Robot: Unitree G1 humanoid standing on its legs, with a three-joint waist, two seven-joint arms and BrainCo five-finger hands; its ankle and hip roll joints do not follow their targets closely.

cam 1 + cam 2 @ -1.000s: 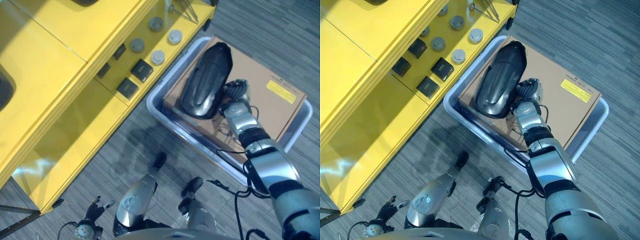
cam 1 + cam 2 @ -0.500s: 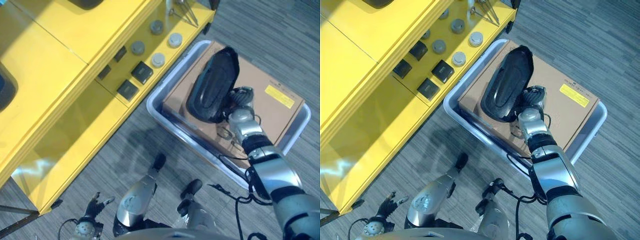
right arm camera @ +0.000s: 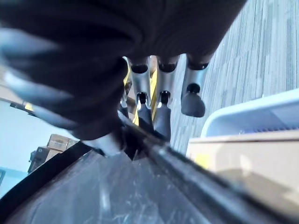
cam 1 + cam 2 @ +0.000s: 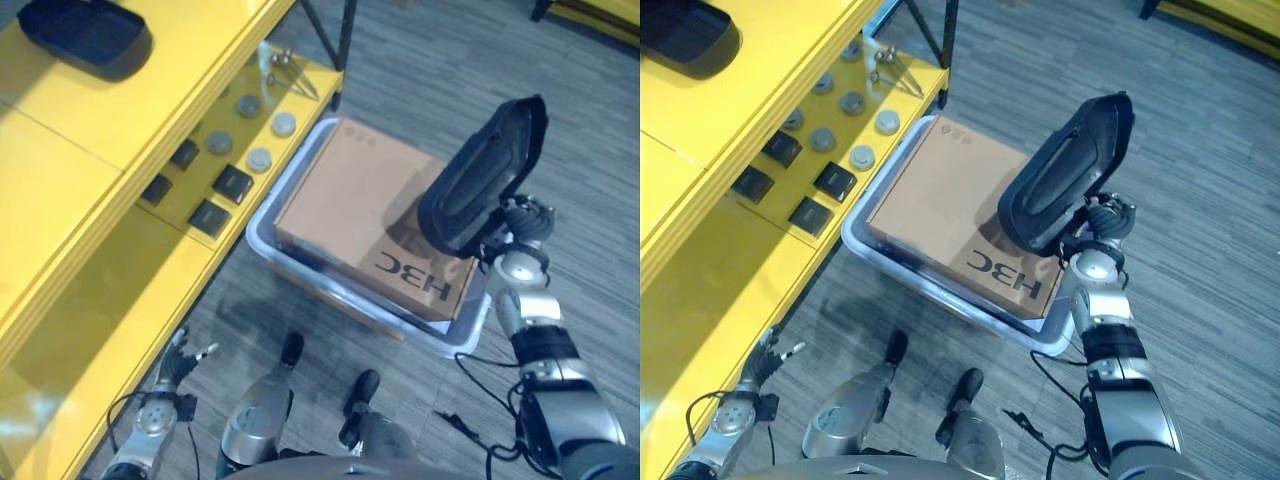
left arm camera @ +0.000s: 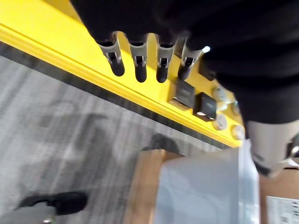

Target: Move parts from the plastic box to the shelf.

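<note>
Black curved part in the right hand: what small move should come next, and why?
Probably swing it left toward the yellow shelf. The right hand grips the black curved part at its lower end, clear above the cardboard box in the plastic box; a similar black part already sits on the shelf's top.

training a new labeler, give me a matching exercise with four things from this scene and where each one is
Things:
1. black curved part
2. cardboard box
3. dark tray
4. left hand

Places:
A. on the upper level of the yellow shelf
B. inside the grey plastic box
C. held up by the right hand
D. low beside the shelf's front edge

Pairs: 1-C, 2-B, 3-A, 4-D
</note>
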